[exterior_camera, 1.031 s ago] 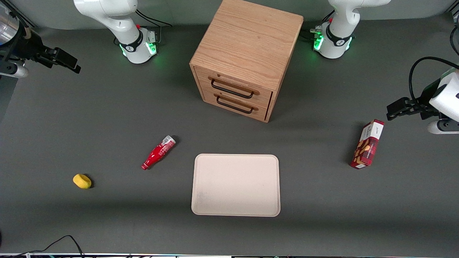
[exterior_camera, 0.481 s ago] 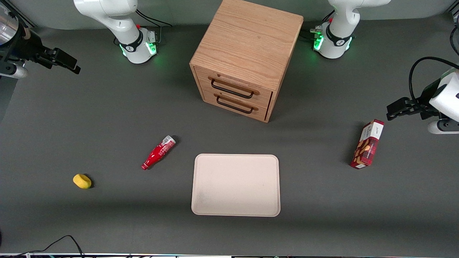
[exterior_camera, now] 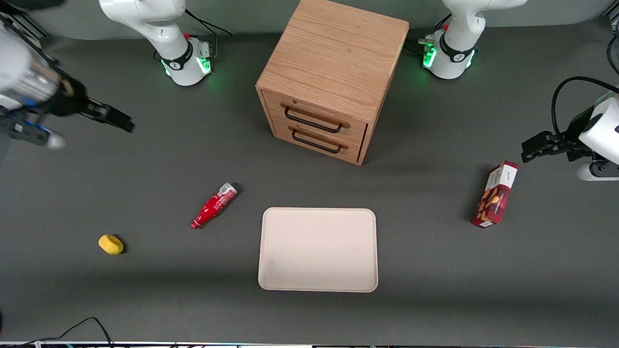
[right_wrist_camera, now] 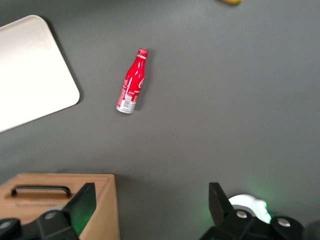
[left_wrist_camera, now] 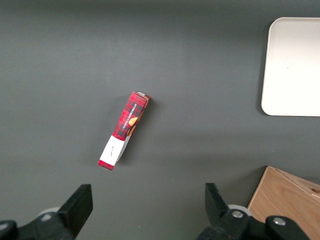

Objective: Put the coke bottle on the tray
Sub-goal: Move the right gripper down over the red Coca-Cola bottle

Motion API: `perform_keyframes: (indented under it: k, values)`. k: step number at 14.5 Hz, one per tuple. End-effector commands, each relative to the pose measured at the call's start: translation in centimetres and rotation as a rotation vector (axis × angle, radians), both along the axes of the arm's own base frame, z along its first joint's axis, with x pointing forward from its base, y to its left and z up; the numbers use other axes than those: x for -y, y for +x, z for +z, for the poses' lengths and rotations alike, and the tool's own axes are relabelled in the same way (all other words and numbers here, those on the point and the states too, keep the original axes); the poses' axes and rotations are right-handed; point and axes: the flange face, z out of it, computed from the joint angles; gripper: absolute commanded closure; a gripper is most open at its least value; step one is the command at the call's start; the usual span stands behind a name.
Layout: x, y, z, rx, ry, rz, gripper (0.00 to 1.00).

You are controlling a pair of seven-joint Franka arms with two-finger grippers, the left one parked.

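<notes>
Nothing lies between coke bottle (exterior_camera: 213, 205) and tray (exterior_camera: 317, 249); the wide, empty gripper (exterior_camera: 126, 125) hangs well apart.

Glossy red coke bottle (exterior_camera: 213, 205), smooth matt beige tray (exterior_camera: 318, 250), grained wooden cabinet (exterior_camera: 333, 77), matt grey table (exterior_camera: 145, 159)

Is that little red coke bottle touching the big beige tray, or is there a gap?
Apart. In the front view, bare grey table shows between the coke bottle and the tray. The gripper, open, hangs toward the working arm's end of the table.
</notes>
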Motion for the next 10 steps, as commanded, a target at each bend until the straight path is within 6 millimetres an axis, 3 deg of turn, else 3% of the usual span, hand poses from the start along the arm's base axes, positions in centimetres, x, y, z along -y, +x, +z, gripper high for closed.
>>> perform_keyframes:
  k: [1, 5, 10]
  values:
    - [-3.0, 4.3, -6.0, -0.076, -0.003, -0.144, 0.0]
    - [-5.3, 7.5, -17.3, -0.152, -0.046, -0.31, 0.0]
    - [-5.5, 6.8, -27.9, -0.059, -0.069, -0.317, 0.0]
